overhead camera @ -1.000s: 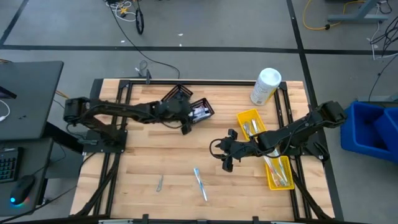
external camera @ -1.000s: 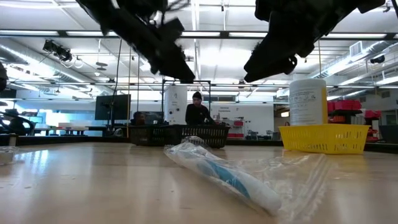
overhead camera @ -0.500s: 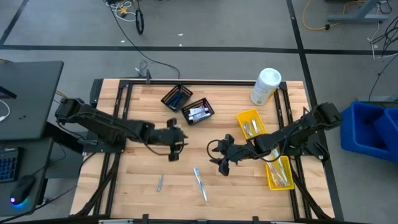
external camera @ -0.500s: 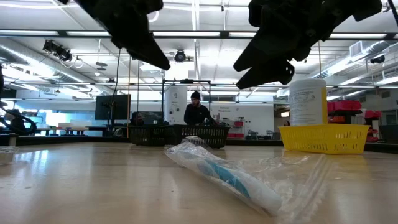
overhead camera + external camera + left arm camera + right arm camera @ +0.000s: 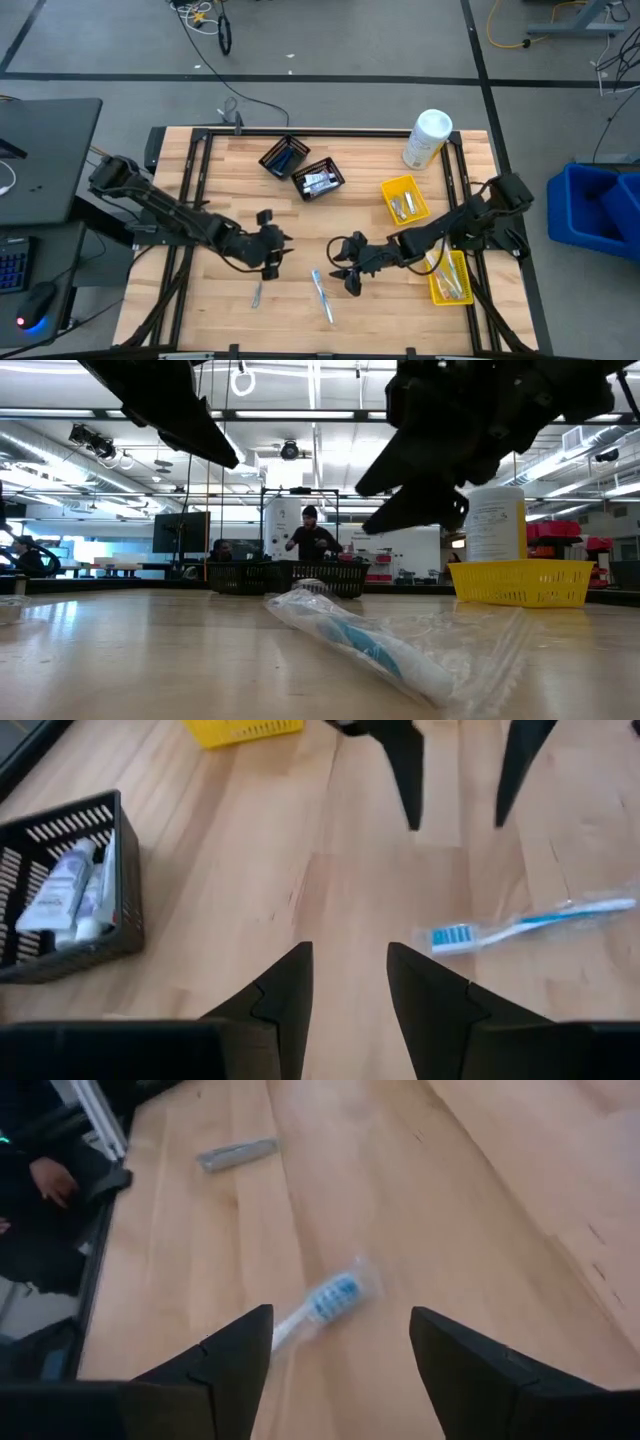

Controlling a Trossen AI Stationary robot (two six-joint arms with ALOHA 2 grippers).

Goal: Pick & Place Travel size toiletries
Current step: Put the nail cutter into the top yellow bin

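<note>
A blue-white toothbrush (image 5: 321,294) in a clear wrapper lies flat on the wooden table near its front edge; it also shows in the low view (image 5: 360,642). A small silver piece (image 5: 257,293) lies to its left. My left gripper (image 5: 272,262) hovers open above the table, just beyond the silver piece; its wrist view shows the toothbrush (image 5: 520,925) ahead. My right gripper (image 5: 347,280) hovers open just right of the toothbrush's far end, with the brush head (image 5: 335,1295) ahead of its fingers. Neither gripper touches anything.
Two black mesh baskets (image 5: 283,157) (image 5: 318,180) stand at the far middle, one holding small tubes (image 5: 60,890). Two yellow bins (image 5: 405,200) (image 5: 447,275) with items sit on the right. A white canister (image 5: 427,138) stands far right. Bare wood lies between the grippers.
My left gripper has swung from over the black baskets toward the table's near edge, ending above the silver piece. My right gripper has moved down and toward the near left, closer to the toothbrush, rolling somewhat. The toothbrush and the silver piece have stayed put.
</note>
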